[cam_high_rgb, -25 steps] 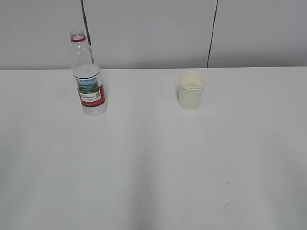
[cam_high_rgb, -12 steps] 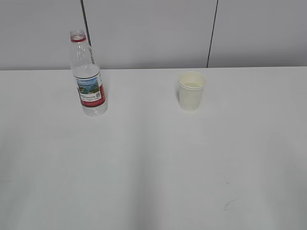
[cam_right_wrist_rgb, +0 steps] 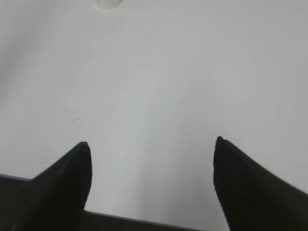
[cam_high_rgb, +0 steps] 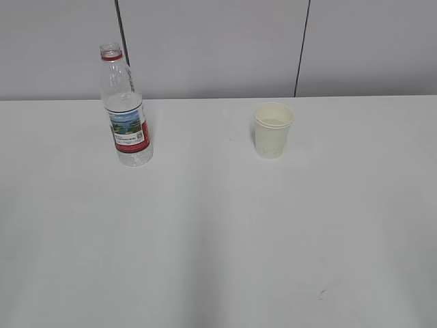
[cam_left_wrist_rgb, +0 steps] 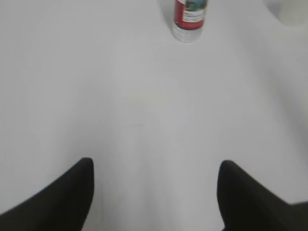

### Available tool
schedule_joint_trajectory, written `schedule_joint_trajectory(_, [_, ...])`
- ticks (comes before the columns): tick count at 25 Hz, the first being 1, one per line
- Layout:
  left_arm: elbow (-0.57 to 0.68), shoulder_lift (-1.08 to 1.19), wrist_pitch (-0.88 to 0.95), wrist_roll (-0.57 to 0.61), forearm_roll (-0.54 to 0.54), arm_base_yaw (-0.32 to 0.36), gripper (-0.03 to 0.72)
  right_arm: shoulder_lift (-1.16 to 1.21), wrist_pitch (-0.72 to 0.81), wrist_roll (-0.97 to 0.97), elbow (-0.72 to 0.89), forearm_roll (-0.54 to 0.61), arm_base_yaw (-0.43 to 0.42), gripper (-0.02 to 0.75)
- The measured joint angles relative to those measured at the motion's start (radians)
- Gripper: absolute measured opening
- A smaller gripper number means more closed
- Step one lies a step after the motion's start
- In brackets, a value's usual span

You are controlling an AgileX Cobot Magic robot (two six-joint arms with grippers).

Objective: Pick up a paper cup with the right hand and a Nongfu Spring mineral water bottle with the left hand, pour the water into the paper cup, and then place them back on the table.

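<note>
Nothing but the arms is really shifting since half a second ago: bottle and cup are sitting exactly where they were, and neither arm is showing up in the exterior view. The Nongfu Spring mineral water bottle (cam_high_rgb: 125,109) is standing upright, uncapped, toward the far left of the table (cam_high_rgb: 218,239), and its base is peeking in at the top of the left wrist view. The paper cup (cam_high_rgb: 273,130) is standing upright well to the bottle's right, near the far edge of the table, open end up. Both are sitting untouched, well apart from each other. The left hand (cam_left_wrist_rgb: 155,166) is hanging back over bare tabletop, well short of the bottle, with its two black fingers spread wide and nothing between them. The right hand (cam_right_wrist_rgb: 151,144) is doing the same thing, jaws splayed wide over empty white surface, with the cup only just showing at the top edge of its view.
</note>
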Motion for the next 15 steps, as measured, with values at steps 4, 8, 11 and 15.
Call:
schedule_joint_trajectory(4, [0.0, -0.068, 0.001, 0.0, 0.0, 0.104, 0.477, -0.06, 0.0, 0.0, 0.0, 0.0, -0.044, 0.585])
schedule_joint_trajectory(8, [0.0, -0.13, 0.002, 0.0, 0.0, 0.123, 0.475, -0.068, 0.0, 0.0, 0.0, 0.0, -0.046, 0.585])
schedule_joint_trajectory(11, [0.0, -0.132, 0.003, 0.0, 0.0, 0.124, 0.474, -0.068, 0.0, 0.0, 0.0, 0.0, -0.046, 0.585])
schedule_joint_trajectory(15, [0.0, -0.132, 0.003, 0.0, 0.0, 0.124, 0.474, -0.068, 0.0, 0.0, 0.0, 0.0, -0.046, 0.585])
